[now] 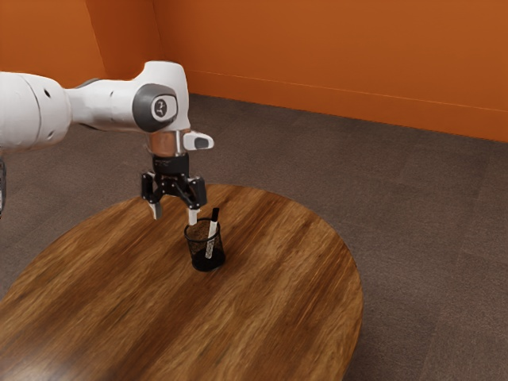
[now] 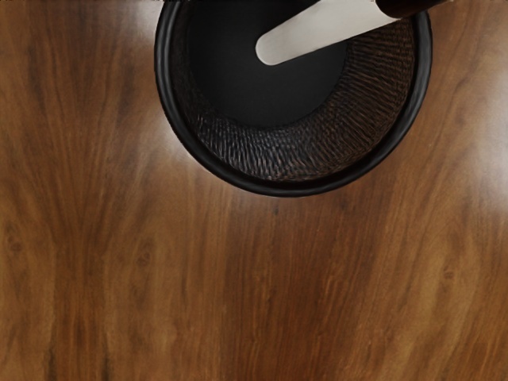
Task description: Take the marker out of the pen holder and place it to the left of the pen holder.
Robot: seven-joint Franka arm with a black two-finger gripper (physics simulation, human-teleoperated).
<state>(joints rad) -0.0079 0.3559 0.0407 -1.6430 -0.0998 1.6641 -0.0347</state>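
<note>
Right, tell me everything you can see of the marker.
The marker is slim and straight, with a smooth, plastic-looking whitish body, rounded at its lower end, and a black upper end. It stands tilted inside the pen holder, black end up above the rim, leaning toward the exterior view's right. It seems to rest against the pen holder, though exact contact is unclear. The open tool is not touching it.

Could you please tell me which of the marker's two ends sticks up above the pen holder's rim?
The marker's black end, which rises past the rim of the pen holder; the white, rounded end points down inside it.
</note>
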